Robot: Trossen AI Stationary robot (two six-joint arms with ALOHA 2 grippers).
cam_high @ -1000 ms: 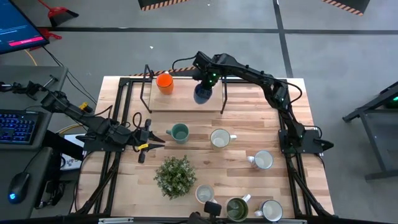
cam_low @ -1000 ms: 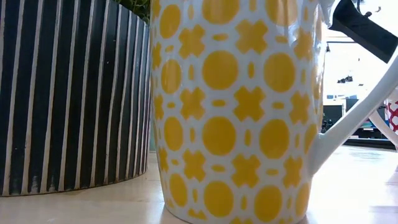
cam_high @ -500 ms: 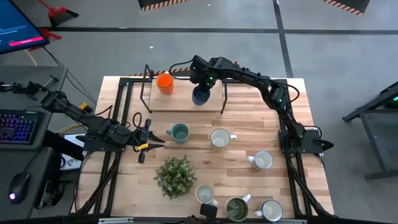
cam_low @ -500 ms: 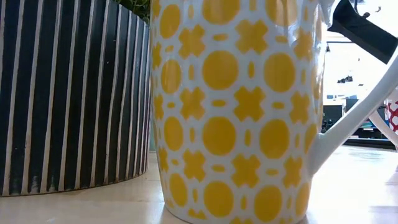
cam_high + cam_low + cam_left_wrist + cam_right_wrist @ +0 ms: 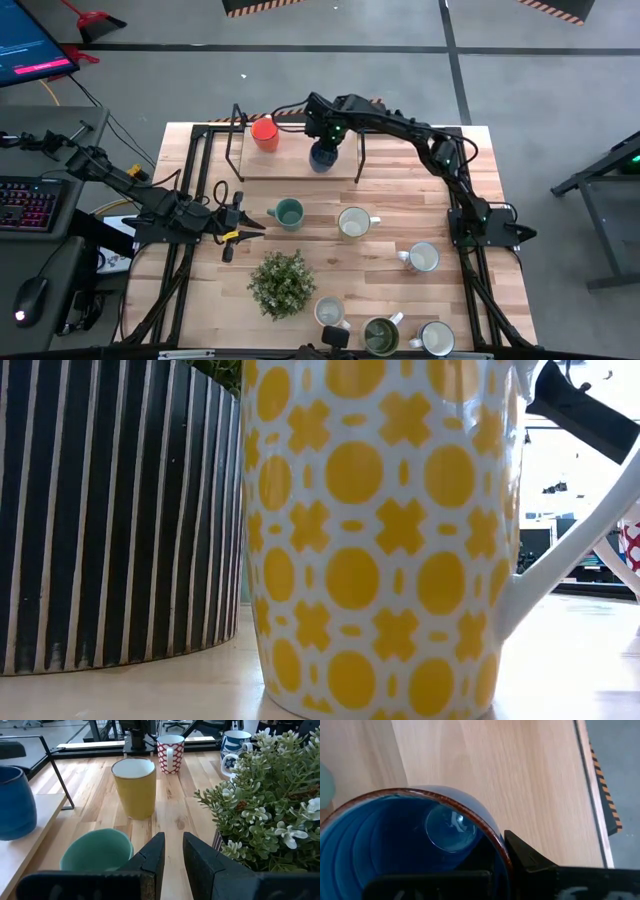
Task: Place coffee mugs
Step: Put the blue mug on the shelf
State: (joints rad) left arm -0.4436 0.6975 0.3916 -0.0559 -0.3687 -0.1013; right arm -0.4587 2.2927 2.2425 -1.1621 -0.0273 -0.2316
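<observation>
Right tool (image 5: 322, 142) is clamped on the rim of the blue mug (image 5: 322, 155), over the raised shelf (image 5: 290, 165) at the far side of the bench (image 5: 400, 190). Orange mug (image 5: 264, 132) sits on that shelf just left of it, with a small gap between them. Left tool (image 5: 243, 222) hangs near the left edge, fingers (image 5: 150, 862) a little apart and holding nothing, teal mug (image 5: 287, 212) just to its right. The other mugs are spread over the middle and near right, plant (image 5: 282, 283) near centre, so there's open wood between most of them
</observation>
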